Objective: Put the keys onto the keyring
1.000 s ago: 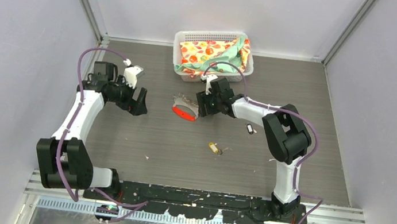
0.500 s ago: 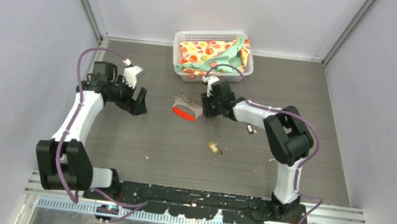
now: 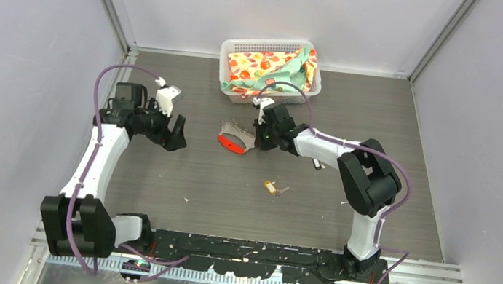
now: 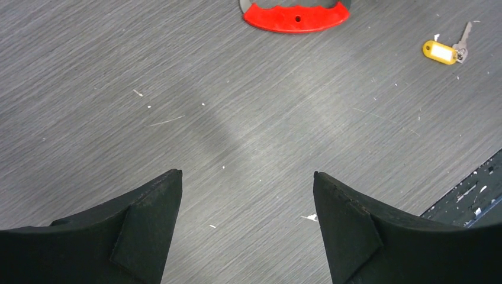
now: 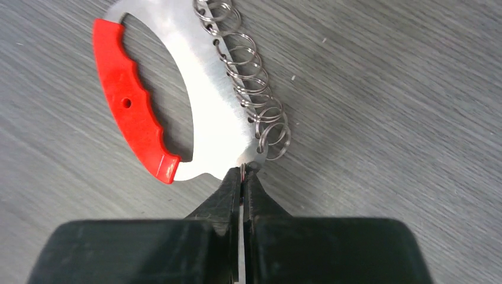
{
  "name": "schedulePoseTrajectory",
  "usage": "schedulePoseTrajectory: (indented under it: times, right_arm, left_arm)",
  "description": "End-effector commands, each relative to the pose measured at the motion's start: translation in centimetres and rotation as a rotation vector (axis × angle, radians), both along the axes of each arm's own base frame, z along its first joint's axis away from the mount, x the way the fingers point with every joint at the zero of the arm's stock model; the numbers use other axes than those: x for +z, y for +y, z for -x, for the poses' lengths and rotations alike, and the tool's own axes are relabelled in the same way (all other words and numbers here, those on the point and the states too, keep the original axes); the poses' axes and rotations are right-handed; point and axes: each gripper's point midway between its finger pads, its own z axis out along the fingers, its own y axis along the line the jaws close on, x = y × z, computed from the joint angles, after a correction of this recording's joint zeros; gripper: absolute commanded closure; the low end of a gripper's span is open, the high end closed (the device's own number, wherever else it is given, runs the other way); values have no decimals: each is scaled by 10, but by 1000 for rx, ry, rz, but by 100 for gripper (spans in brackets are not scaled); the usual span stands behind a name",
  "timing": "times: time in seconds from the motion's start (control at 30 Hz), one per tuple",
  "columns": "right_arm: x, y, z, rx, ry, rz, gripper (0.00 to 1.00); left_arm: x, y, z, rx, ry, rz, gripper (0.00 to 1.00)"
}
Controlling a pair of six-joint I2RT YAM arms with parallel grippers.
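The right gripper (image 5: 243,177) had just pinched shut on the keyring (image 5: 201,112) on the table (image 3: 193,171), securing it for the keys (image 3: 273,187) lying nearby, the left gripper (image 4: 247,189) wide open

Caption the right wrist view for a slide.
Right hand pinches one tip of the keyring, red grip and small rings flat on the table.

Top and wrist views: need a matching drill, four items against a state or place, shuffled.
Items:
1. left hand
2. right hand
3. yellow key
4. basket

States:
A. shut on one end of the keyring
B. holds a patterned cloth
C. open, holding nothing
D. lying loose, apart from both hands

Pairs: 1-C, 2-A, 3-D, 4-B
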Motion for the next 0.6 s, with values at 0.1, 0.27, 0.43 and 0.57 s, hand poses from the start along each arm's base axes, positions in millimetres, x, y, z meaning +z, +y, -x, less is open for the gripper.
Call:
schedulePoseTrajectory:
  times: [0.1,0.27,0.43,0.57]
  right_arm:
    - [82,31,5,-10,-62,-208,99]
    - [105,42,20,-1,-56,-286,99]
    - [123,53,41,36,-55,-351,99]
    - [141,67,60,81,-69,-400,99]
  left_arm:
    - [13,-15,23,-126,-135,24,18]
    - [28,-25,36,-241,-249,29,19]
    - [44,-47,57,-369,-309,119,22]
    - [45,-55,73,-450,-309,103,23]
